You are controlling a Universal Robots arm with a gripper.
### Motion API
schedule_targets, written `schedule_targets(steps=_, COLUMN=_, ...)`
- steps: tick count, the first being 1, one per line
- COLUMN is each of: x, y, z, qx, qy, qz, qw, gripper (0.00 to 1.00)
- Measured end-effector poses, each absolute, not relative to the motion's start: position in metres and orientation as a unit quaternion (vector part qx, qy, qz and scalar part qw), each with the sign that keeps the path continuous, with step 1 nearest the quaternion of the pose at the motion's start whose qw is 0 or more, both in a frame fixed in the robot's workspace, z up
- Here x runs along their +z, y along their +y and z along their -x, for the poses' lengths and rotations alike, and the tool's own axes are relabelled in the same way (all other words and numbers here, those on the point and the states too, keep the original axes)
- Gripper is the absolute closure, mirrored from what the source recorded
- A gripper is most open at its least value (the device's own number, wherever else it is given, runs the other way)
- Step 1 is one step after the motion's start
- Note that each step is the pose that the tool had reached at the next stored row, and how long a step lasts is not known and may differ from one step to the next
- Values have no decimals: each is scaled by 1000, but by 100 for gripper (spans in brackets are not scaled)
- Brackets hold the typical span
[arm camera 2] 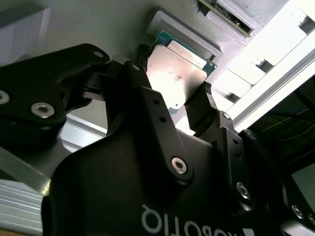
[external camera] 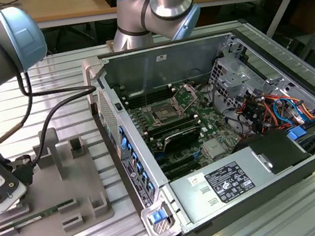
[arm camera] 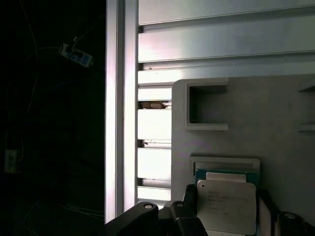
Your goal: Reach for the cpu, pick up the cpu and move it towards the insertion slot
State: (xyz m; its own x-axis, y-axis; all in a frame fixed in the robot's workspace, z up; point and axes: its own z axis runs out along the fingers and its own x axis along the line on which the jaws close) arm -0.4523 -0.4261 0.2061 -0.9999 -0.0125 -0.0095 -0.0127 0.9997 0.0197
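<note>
Ribbed aluminium bench [external camera: 65, 66] carries a grey fixture plate [external camera: 90, 182] at the exterior view's left. A long green memory stick [external camera: 32, 218] lies in one of the plate's holders. Open computer case [external camera: 161, 63] stands just beside the plate, toward the exterior view's right. Inside the case: green motherboard [external camera: 206, 125], small silver heatsink [external camera: 213, 148], labelled power supply [external camera: 216, 186], tangle of blue, red and orange cables [external camera: 276, 108]. Blue latch [external camera: 157, 217] at the case's near corner. Wooden desks [external camera: 67, 3] behind.
</note>
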Motion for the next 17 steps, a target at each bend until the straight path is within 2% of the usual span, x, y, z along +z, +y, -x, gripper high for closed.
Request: schedule_targets(steps=17, x=209, y=-426, z=452, qx=10, qy=1000, qz=6, qw=4, gripper=45)
